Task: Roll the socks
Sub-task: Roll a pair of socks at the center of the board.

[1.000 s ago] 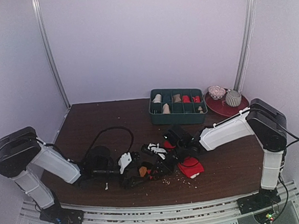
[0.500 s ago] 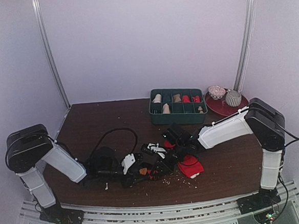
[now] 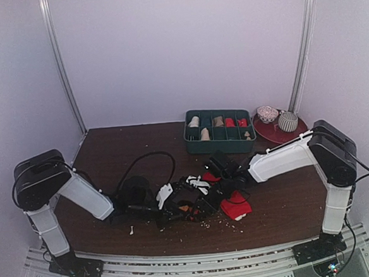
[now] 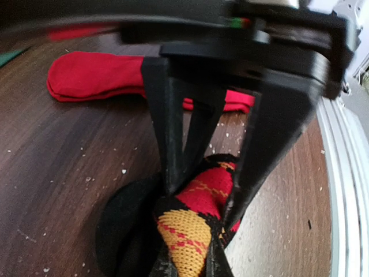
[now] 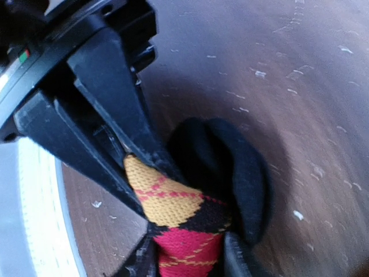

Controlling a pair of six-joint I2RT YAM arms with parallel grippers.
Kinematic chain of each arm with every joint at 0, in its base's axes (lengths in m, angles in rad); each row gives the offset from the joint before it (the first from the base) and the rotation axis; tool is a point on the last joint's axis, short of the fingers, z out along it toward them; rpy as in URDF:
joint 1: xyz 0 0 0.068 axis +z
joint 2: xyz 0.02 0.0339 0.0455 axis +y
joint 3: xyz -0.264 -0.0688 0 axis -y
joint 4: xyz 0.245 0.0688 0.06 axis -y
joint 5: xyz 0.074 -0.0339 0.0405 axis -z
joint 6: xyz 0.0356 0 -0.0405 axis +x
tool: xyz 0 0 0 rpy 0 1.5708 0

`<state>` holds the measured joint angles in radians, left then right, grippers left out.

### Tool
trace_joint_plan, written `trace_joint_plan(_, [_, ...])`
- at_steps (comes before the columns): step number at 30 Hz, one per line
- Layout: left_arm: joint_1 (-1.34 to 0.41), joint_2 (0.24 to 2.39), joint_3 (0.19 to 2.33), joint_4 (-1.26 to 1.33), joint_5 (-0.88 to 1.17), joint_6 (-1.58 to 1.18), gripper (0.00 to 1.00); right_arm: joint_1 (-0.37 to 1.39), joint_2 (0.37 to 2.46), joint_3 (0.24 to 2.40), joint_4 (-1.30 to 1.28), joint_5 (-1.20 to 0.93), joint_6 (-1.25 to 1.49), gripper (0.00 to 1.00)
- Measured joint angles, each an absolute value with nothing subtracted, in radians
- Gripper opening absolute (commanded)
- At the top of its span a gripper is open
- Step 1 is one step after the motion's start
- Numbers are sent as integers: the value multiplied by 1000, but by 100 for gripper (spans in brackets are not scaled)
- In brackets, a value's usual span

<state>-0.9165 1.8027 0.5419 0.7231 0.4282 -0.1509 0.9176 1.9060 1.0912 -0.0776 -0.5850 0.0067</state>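
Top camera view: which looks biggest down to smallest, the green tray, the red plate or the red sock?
1. green tray
2. red plate
3. red sock
The sock is bunched and partly covered, so its place below the plate is unsure.

Wooden table [image 3: 119,152]: red sock [image 3: 235,206], tray [image 3: 220,147]

Black argyle sock [image 4: 193,231] bunched, seemingly half-rolled, red sock [image 4: 92,78] lying flat beyond
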Motion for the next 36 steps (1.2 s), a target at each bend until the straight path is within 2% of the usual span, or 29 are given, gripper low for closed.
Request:
trace_joint_plan(5, [-893, 1852, 583, 719, 492, -258, 0, 933, 1746, 886, 68, -463, -5, 61])
trace_joint_plan(7, [-877, 1864, 588, 724, 525, -291, 0, 946, 1636, 753, 162, -417, -35, 64])
trace_joint_plan(10, [-866, 1877, 600, 722, 560, -324, 0, 972, 1553, 673, 260, -372, -85, 65])
trace_joint_plan(14, [-859, 1893, 620, 707, 592, -344, 0, 1005, 1546, 669, 362, -317, -169, 66])
trace_joint_plan(21, [-854, 1898, 625, 706, 609, -348, 0, 1018, 1665, 709, 426, -287, -246, 64])
trace_joint_plan(25, [-854, 1900, 625, 706, 611, -348, 0, 1018, 1724, 715, 432, -280, -264, 57])
trace_joint_plan(29, [-852, 1904, 625, 709, 621, -348, 0, 1018, 1763, 729, 442, -271, -268, 35])
trace_joint_plan(32, [-849, 1904, 625, 711, 626, -347, 0, 1016, 1773, 747, 428, -280, -254, 27])
trace_joint_plan(34, [-846, 1900, 624, 707, 627, -341, 20, 1014, 1776, 770, 392, -289, -238, 24])
trace_joint_plan(36, [-845, 1887, 624, 688, 619, -321, 48, 1010, 1779, 789, 361, -299, -220, 24])
